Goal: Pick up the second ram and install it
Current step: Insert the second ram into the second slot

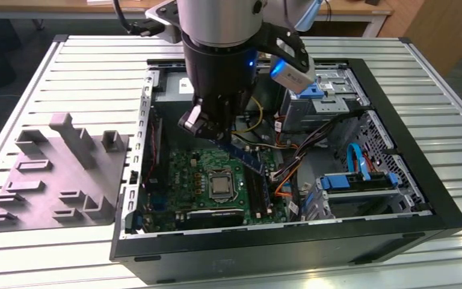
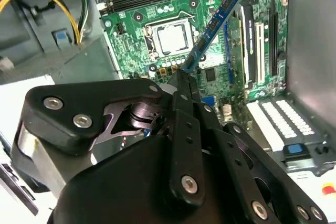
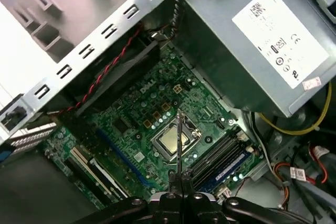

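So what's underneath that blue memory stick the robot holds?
Below the second ram, held in the gripper, lie the green motherboard and its processor socket. In the second wrist view the gripper's body hides more of the board.

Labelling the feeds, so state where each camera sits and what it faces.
Exterior view: off the arm, looking down into the open case; shows arm and claw holding the second ram.
First wrist view: on the wrist, looking past claw tips at motherboard and power supply.
Second wrist view: on the wrist, behind the claw's linkage, facing the motherboard.
Shared: second ram, motherboard.
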`<state>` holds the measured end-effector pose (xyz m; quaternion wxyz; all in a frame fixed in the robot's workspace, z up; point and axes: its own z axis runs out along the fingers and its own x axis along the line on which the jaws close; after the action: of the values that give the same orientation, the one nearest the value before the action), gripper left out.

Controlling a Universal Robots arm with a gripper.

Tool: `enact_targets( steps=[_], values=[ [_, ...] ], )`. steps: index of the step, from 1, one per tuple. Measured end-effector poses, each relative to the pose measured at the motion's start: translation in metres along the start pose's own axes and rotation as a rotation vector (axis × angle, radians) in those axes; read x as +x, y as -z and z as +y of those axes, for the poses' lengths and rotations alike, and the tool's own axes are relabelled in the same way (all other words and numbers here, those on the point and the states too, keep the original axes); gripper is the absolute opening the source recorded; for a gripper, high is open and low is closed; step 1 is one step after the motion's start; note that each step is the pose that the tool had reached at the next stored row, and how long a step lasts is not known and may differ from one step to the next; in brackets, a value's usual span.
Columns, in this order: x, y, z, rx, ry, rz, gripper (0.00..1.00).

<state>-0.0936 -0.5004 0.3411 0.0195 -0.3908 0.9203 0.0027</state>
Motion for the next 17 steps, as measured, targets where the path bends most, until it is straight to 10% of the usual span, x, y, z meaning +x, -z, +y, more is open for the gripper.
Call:
enact_targets(
  steps=[17],
  values=[
    [0.0001, -0.0038, 0.0, 0.0049, -0.28, -0.003, 0.11]
  ],
)
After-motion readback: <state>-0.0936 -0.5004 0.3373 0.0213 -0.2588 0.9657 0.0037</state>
